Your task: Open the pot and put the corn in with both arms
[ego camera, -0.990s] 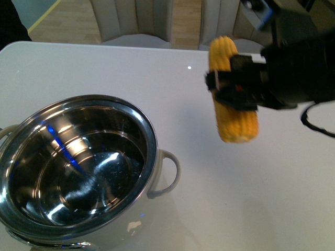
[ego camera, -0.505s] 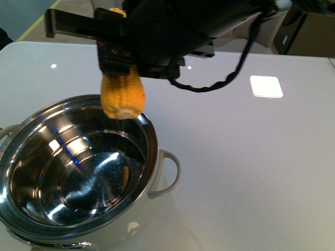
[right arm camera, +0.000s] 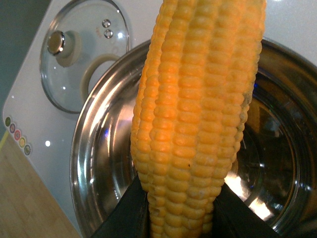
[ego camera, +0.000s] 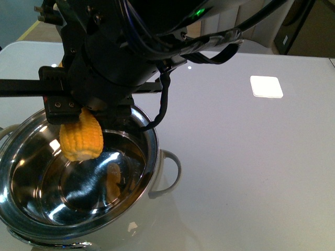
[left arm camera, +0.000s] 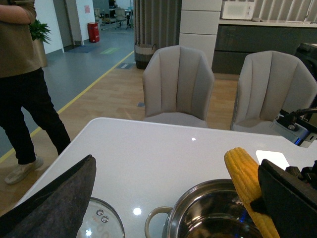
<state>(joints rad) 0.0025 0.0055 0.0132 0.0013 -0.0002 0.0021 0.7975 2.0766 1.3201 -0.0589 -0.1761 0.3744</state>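
Observation:
The pot (ego camera: 152, 140) stands open at the table's near left, its shiny inside bare but for a yellow reflection. My right gripper (ego camera: 84, 116) is shut on the corn (ego camera: 81, 139), which hangs blunt end down over the pot's far left part, just above the rim. In the right wrist view the corn (right arm camera: 198, 114) fills the middle between the black fingers (right arm camera: 124, 215), with the pot (right arm camera: 91, 153) below it. My left gripper (left arm camera: 173, 208) is open, its fingers wide apart, looking at the pot (left arm camera: 198, 194) and the corn (left arm camera: 244, 181) from the side.
The glass lid (right arm camera: 84, 49) lies flat on the white table (ego camera: 251, 172) beside the pot; the lid (left arm camera: 101, 223) is also in the left wrist view. A white square (ego camera: 266, 86) lies at the far right. Grey chairs (left arm camera: 178, 84) and a standing person (left arm camera: 20, 74) are beyond the table.
My right arm has swung left with the corn, from the right of the pot to over its far rim, then lower over its inside. A yellow reflection now shows in the steel.

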